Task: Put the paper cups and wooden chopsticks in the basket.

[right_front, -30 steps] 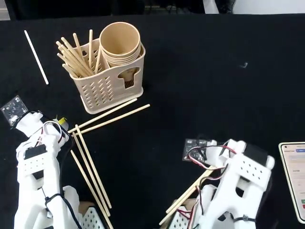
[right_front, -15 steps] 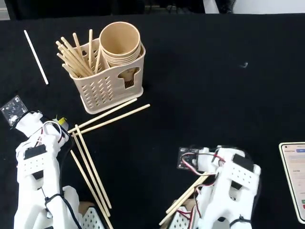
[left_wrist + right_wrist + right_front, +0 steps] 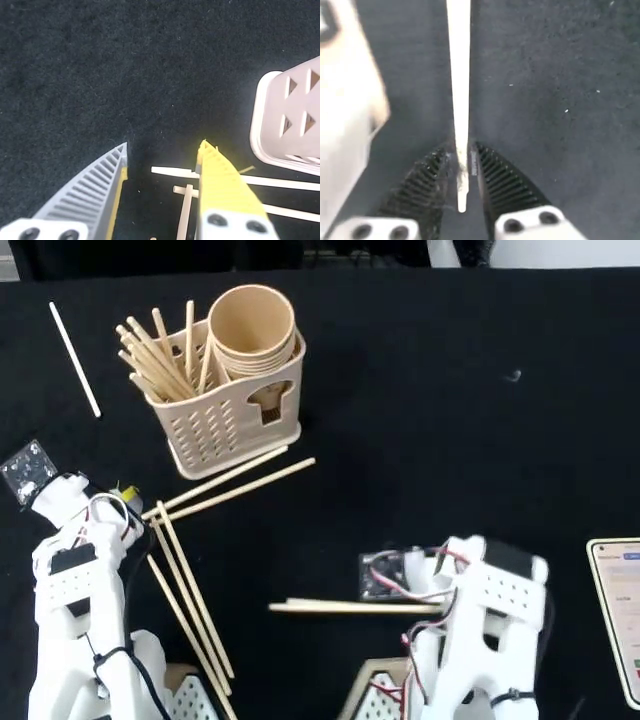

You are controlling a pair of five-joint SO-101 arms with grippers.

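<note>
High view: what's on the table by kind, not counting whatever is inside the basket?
Basket: 1
Loose chopsticks on the table: 5
Pale stick lying alone: 1
Held chopsticks, in the right gripper: 2, it seems
Phone: 1
Total: 10

No text is legible to you here: print on the phone screen (image 3: pixel 621 612), at the high view's right edge, is too small to read; the camera boards on the grippers bear only a pattern.

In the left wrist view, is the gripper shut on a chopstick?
No, the left gripper is open, and the chopsticks seen between its fingers lie loose on the table.
</note>
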